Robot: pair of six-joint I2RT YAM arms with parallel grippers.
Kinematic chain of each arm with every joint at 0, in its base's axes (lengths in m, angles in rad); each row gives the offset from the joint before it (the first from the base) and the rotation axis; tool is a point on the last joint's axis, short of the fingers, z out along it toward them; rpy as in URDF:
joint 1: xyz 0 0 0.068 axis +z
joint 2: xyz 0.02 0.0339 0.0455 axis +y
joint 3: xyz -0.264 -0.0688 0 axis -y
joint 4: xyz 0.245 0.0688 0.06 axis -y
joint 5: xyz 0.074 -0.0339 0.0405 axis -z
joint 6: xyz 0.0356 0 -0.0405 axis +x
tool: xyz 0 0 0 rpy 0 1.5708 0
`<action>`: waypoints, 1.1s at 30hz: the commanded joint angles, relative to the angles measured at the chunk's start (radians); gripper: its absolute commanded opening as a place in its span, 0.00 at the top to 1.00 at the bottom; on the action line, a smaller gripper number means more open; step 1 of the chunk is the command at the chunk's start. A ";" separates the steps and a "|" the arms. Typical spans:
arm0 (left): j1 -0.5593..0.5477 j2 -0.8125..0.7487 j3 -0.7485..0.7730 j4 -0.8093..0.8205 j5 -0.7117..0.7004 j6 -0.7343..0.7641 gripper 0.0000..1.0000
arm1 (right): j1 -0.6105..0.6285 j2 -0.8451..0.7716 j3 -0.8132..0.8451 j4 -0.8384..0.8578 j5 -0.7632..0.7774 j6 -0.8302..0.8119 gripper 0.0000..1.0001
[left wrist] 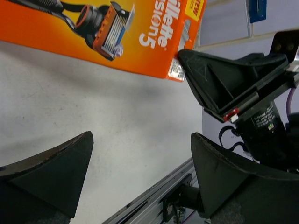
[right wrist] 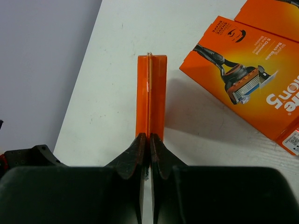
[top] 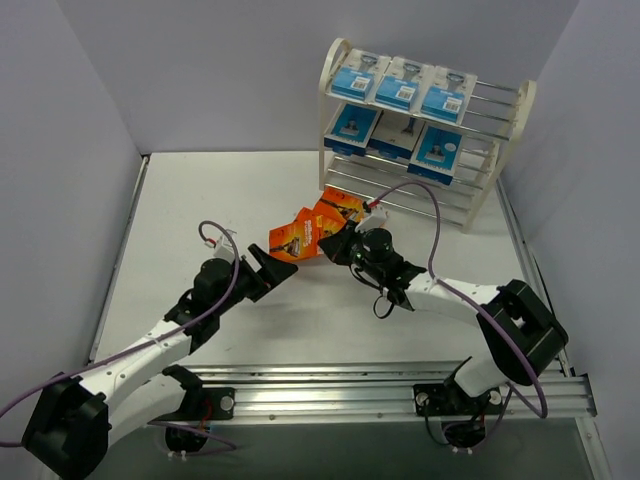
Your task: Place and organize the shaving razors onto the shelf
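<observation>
Right end effector is clenched on the thin end flap of an orange box, which is held narrow edge down. The box hangs clear of the desk. Its long axis runs straight out from the fingertips, in line with the end effector, and points toward the left wall.

That is the wrong way for the coming move. The shelf stands at the far right corner of the desk, behind and to the right of where the box points. Lifting the box will probably not be enough; it will likely have to swing round toward the shelf as well. The right arm is clearly the nearer of the two.

A second orange box lies flat and face up just beside the held one. A third orange box lies beyond it. In the top view, orange card sits near the shelf's left foot, so a low path to the bottom tiers could catch it.

Blue packs already fill most of the top tier and most of the one below. The lower tiers show bare rods, so they look like the free places. The right arm's cable loops close to the shelf front and could snag.

Left end effector is released, its fingers wide apart with nothing between them. It hovers near the held box on its left side.
</observation>
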 commanded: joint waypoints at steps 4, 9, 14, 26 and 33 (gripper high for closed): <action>-0.024 0.102 0.023 0.232 -0.097 -0.079 0.06 | 0.011 -0.082 -0.028 0.025 0.016 -0.013 1.00; -0.054 0.246 0.046 0.327 -0.084 -0.099 0.06 | 0.016 -0.100 -0.046 0.016 0.016 -0.010 1.00; -0.070 0.332 0.048 0.418 -0.078 -0.128 0.06 | 0.027 -0.111 -0.060 0.015 0.010 -0.008 1.00; -0.084 0.341 0.063 0.465 -0.140 -0.082 0.06 | 0.057 -0.122 -0.097 0.064 -0.017 0.042 1.00; -0.110 0.394 0.052 0.516 -0.136 -0.103 0.06 | 0.067 -0.116 -0.105 0.061 -0.012 0.041 1.00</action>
